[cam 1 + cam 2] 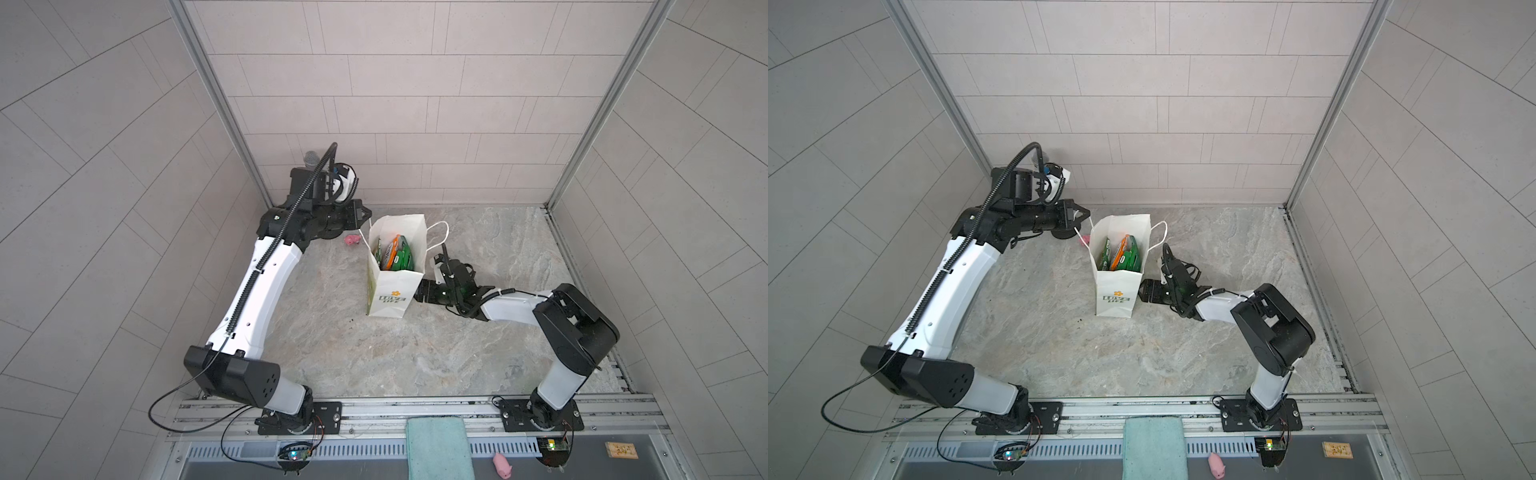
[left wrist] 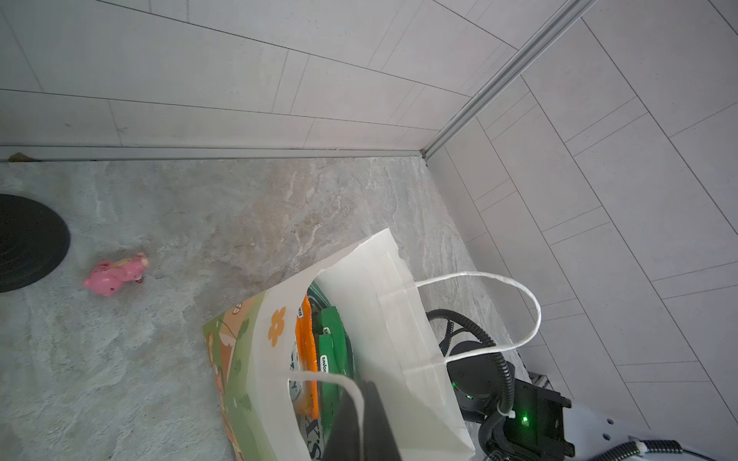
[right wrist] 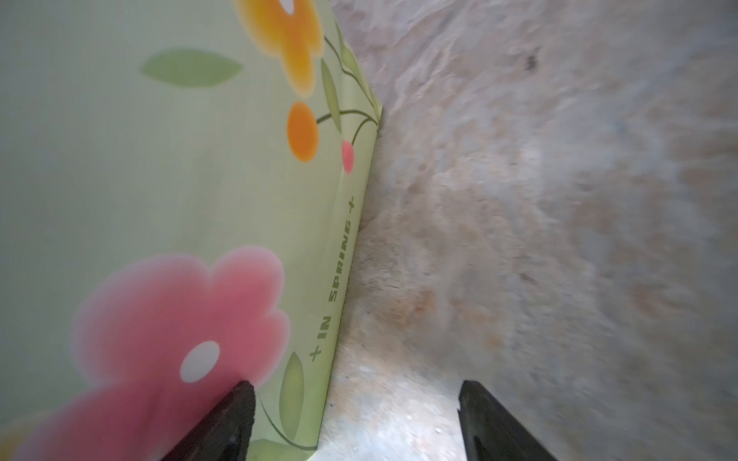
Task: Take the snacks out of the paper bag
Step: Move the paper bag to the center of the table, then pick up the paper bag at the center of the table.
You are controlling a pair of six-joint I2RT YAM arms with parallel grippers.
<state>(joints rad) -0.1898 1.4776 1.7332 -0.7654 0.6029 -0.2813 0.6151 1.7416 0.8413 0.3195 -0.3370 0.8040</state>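
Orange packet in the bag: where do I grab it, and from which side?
I'd pinch the orange packet by its top edge, coming straight down through the open mouth of the paper bag. It stands on edge among the green packets, so only that upper edge shows, and the bag's walls block every side.

Both top views hang high over the front rail (image 1: 415,409) and look steeply down toward the tiled back wall (image 1: 395,104). They show nearly the same whole stone table (image 1: 478,353), with the paper bag (image 1: 392,291) mid-frame. The left wrist camera sits close above the bag's open mouth and looks across it to a wall corner in the upper right of the frame. With the top views it shares the bag, the pink pig toy (image 2: 116,273) and the right arm (image 2: 535,415). The right wrist camera sits low, almost against the bag's green side panel (image 3: 159,159), which is blurred.
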